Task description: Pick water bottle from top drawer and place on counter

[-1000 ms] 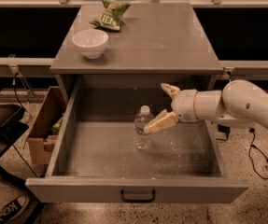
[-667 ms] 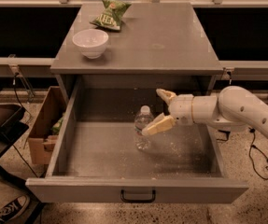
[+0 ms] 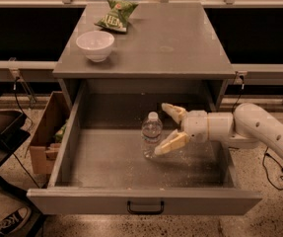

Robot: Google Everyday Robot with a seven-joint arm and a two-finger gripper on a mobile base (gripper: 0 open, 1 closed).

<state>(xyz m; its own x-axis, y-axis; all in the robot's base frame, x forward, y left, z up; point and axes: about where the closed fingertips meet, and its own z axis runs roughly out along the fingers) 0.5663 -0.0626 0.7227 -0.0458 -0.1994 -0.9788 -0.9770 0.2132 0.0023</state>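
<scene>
Top drawer [image 3: 106,164]: gripper [image 3: 161,129] nearer water bottle [image 3: 151,132]

Light dim and warm, with a yellow-brown cast throughout; it comes from overhead, above the top drawer [image 3: 67,142]. The counter [image 3: 170,38] over the drawer is evenly lit and matte, with no hard glare; the white bowl [image 3: 95,44] on it is the brightest spot. The drawer's rear wall lies in the counter's shadow; its floor lightens toward the front panel. The claw [image 3: 160,129], spread open inside the drawer right of centre, reads pale with soft shade beneath. The water bottle [image 3: 151,132] beside it carries small highlights; the recesses either side of the drawer are near black.
</scene>
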